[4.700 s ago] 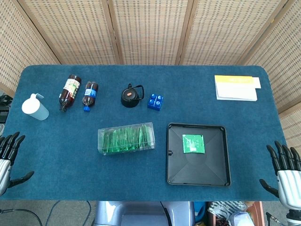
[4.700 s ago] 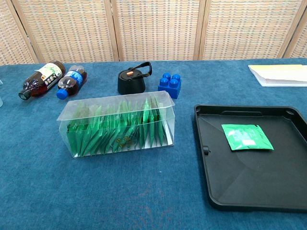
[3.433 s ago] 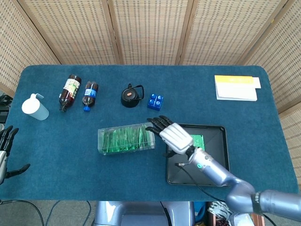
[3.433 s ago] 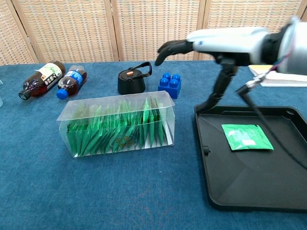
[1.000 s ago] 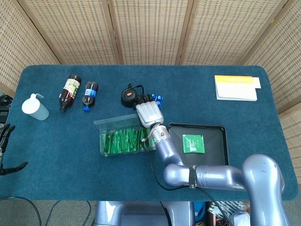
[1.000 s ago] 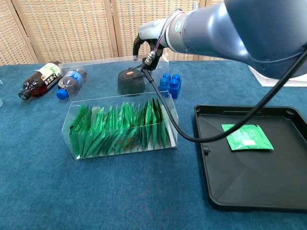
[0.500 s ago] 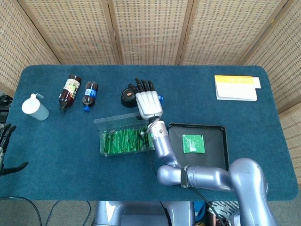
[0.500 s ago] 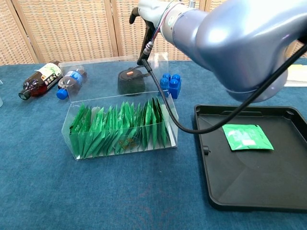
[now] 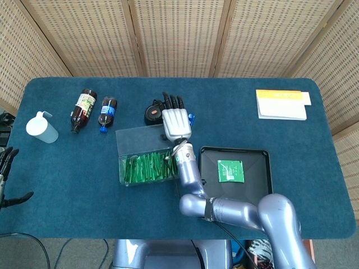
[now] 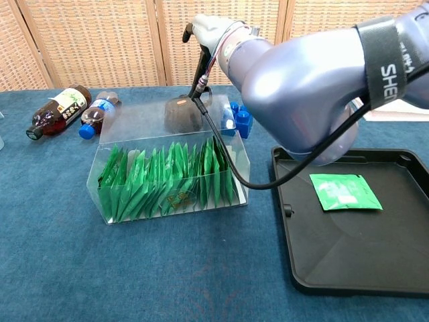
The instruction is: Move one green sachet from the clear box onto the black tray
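Observation:
The clear box (image 9: 147, 166) (image 10: 167, 182) stands mid-table, packed with several upright green sachets (image 9: 145, 167) (image 10: 164, 180). Its clear lid (image 9: 140, 138) (image 10: 161, 118) is raised and leans back. My right hand (image 9: 176, 120) (image 10: 205, 27) hovers over the lid's far right corner with its fingers spread and nothing in it. The black tray (image 9: 262, 196) (image 10: 287, 201) lies to the right of the box, and one green sachet (image 9: 230, 171) (image 10: 344, 191) lies flat on it. My left hand (image 9: 5, 168) hangs at the table's left edge, empty, with its fingers apart.
Behind the box are a black round container (image 9: 153, 114) (image 10: 182, 115) and a blue brick (image 10: 238, 119). Two bottles (image 9: 83, 109) (image 10: 57, 109) lie at the back left, with a white bottle (image 9: 41, 127) further left. A yellow and white pad (image 9: 281, 103) sits at the back right.
The box's lid has swung further up and back. My right hand has moved a long way left to the box. The left hand has moved slightly left.

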Available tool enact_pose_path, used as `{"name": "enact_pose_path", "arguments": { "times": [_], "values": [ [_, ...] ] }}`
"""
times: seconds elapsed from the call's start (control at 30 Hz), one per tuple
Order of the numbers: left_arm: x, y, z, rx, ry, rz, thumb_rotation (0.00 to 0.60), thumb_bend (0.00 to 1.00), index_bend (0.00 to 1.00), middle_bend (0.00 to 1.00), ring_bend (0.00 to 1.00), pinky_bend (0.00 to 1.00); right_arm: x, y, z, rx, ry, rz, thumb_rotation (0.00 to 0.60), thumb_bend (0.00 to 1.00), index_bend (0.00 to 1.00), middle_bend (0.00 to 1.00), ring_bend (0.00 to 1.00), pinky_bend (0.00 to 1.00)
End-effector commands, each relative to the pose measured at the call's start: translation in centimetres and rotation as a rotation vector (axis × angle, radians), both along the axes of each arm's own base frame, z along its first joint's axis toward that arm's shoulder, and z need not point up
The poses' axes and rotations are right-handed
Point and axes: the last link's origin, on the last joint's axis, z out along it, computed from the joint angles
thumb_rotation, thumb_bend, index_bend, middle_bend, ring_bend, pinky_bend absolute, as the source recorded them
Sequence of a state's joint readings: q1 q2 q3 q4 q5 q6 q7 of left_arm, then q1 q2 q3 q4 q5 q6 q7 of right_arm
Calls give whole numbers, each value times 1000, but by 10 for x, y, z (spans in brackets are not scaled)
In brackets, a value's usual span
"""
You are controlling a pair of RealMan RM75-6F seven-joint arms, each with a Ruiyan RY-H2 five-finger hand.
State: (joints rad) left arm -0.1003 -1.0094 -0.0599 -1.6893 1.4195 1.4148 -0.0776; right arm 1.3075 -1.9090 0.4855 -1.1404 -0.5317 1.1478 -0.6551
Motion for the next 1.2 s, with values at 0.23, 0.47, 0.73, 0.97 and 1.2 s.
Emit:
{"name": "enact_pose_path", "arguments": {
  "times": [0.23,0.47,0.73,0.97,1.2],
  "values": [
    [0,0,-4,-16,5,1,600,64,0,0,0,0,-13,23,21,44,65,177,600,108,220,0,0,0],
    [3,0,-9,-28,14,-10,600,63,0,0,0,0,-36,49,34,96,164,344,600,145,373,5,0,0],
    [5,-2,-10,-29,16,-15,600,63,0,0,0,0,-63,77,37,170,229,440,600,314,430,31,0,0],
    [5,-1,-15,-54,24,-20,600,63,0,0,0,0,-75,99,37,210,274,498,600,315,430,41,0,0],
    [7,-1,-17,-55,31,-23,600,63,0,0,0,0,-74,100,34,212,260,498,600,316,442,45,0,0]
  ]
}}
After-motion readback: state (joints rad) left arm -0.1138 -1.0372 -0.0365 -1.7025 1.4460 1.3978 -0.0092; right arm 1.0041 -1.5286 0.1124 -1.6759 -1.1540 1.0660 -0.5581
